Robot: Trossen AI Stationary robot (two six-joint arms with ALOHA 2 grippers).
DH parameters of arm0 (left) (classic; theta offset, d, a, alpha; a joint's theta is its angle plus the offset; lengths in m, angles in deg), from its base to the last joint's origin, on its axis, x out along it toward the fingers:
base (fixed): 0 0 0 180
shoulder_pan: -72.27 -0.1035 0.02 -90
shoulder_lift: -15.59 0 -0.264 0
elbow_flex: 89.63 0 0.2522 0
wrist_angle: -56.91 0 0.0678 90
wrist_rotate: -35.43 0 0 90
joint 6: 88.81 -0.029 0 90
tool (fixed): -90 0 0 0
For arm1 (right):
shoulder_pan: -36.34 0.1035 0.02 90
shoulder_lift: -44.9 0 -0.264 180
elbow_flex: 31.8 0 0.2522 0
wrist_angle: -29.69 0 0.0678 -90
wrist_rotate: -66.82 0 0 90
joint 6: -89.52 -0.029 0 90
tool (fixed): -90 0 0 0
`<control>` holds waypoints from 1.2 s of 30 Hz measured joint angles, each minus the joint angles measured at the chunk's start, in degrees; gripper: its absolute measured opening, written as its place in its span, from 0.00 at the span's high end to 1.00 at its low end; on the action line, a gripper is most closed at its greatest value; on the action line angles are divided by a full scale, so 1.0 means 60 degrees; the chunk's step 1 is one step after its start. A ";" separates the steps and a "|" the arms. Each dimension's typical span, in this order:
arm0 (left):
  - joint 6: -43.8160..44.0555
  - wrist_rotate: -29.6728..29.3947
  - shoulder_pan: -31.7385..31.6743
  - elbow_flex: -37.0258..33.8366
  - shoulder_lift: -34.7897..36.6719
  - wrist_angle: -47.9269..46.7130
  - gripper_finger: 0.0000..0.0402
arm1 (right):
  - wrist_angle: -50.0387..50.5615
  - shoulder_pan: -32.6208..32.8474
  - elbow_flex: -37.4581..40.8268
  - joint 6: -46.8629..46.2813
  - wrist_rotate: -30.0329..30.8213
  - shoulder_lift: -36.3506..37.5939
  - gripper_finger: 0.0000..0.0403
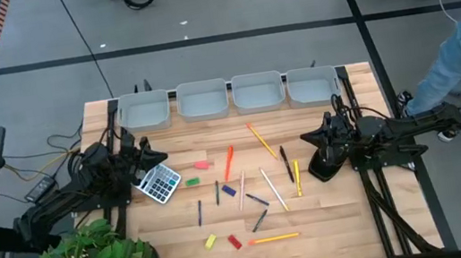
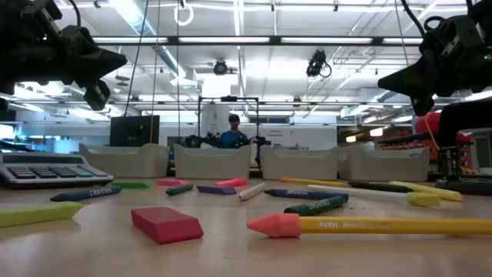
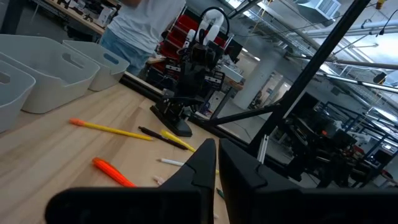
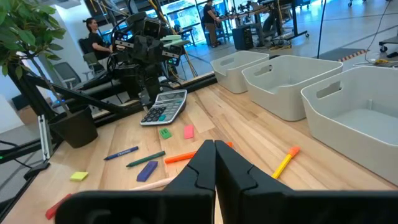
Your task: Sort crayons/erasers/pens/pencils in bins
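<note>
We are seeing the four grey bins (image 1: pixel 229 97) lining the worktop's (image 1: pixel 333 214) far edge, with bare wood lying open before them. Pencils (image 1: pixel 260 139), crayons and erasers (image 1: pixel 201 164) are lying scattered mid-worktop. The left gripper (image 1: pixel 147 162) is hovering by the left edge over the calculator (image 1: pixel 159 183), fingers nearly together, holding nothing. The right gripper (image 1: pixel 312 139) is waiting near the right edge, fingers pressed together, empty.

Four bins (image 1: pixel 230 96), five erasers (image 1: pixel 202 164), one calculator (image 1: pixel 159 184).
</note>
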 joint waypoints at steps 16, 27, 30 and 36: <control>-0.0014 -0.1265 -0.0004 0.0000 0.0000 0.1223 0.93 | -0.0002 0.0000 0.0000 0.0004 -0.0002 0.0000 0.99; -0.1051 -0.1970 -0.0004 0.0000 0.0003 0.1612 0.93 | 0.0002 0.0000 0.0000 0.0000 -0.0001 0.0000 0.99; -0.0934 -0.2288 -0.0003 0.0000 0.0000 0.1932 0.94 | -0.0002 0.0000 0.0000 0.0000 0.0000 0.0000 0.99; -0.0355 -0.2372 0.0381 0.0000 -0.0007 0.2331 0.92 | -0.0229 0.0000 0.0000 -0.0050 0.0000 0.0000 0.99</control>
